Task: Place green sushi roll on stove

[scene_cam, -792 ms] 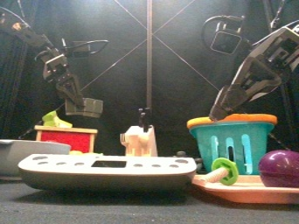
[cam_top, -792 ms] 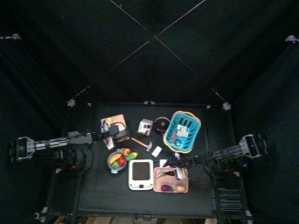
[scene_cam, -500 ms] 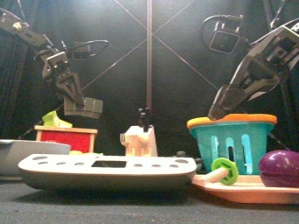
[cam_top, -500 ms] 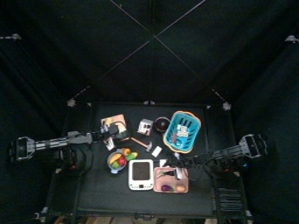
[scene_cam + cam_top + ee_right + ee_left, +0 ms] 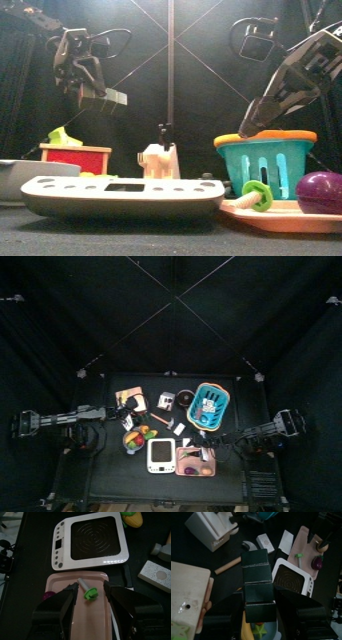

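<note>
Left claw (image 5: 107, 98) now higher, open, above stove (image 5: 75, 158).

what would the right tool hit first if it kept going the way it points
Probably the green piece on the pink tray, which sits between the right tool's open jaws; how far below is unclear.

The scene is dim between black curtains (image 5: 54, 326). The table (image 5: 100, 481) is lit from above. The wrist views are slightly blurred.

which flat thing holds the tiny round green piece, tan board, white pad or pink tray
The pink tray, right of the white pad; the green piece lies on it beside a purple ball.
</note>
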`<state>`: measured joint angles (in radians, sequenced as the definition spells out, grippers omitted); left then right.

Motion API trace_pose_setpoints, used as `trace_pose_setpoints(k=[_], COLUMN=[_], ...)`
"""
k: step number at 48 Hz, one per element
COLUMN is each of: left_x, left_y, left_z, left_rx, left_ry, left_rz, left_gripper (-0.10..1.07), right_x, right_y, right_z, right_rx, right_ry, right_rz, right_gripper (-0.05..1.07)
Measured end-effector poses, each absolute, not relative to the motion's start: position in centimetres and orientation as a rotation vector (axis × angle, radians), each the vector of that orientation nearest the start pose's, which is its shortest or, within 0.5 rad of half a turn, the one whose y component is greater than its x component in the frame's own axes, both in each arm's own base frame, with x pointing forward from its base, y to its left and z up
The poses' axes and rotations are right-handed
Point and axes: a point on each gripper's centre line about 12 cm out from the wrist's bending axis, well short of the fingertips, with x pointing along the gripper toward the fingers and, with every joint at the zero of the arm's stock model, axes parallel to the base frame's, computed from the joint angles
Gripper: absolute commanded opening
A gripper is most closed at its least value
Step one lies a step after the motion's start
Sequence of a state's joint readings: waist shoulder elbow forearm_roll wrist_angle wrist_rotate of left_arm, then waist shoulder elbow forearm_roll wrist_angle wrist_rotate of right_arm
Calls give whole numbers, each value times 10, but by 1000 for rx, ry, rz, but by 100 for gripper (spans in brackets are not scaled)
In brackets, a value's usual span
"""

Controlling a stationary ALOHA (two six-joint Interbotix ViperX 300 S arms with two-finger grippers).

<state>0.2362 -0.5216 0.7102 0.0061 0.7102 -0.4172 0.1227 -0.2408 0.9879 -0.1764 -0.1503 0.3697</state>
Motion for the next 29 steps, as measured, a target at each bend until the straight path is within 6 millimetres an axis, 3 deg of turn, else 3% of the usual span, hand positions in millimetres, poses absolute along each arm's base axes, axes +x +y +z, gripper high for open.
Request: trace_pose_setpoints(k=[7, 14, 29], left_x=[266, 277, 295], left_y=[61, 33, -33], left_z=[282, 295, 274], left_rx=[-467, -437, -486], left_ry=[910, 854, 724], left_rz=[549, 655, 817], left_gripper=[63, 63, 63], right_x=[301, 301, 302], right_y=[41, 41, 40], right_z=[162, 162, 164], right_rx=[161, 161, 159], right_ry=[611, 611, 607], right_rz=[86, 86, 85], right_gripper=[82, 82, 82])
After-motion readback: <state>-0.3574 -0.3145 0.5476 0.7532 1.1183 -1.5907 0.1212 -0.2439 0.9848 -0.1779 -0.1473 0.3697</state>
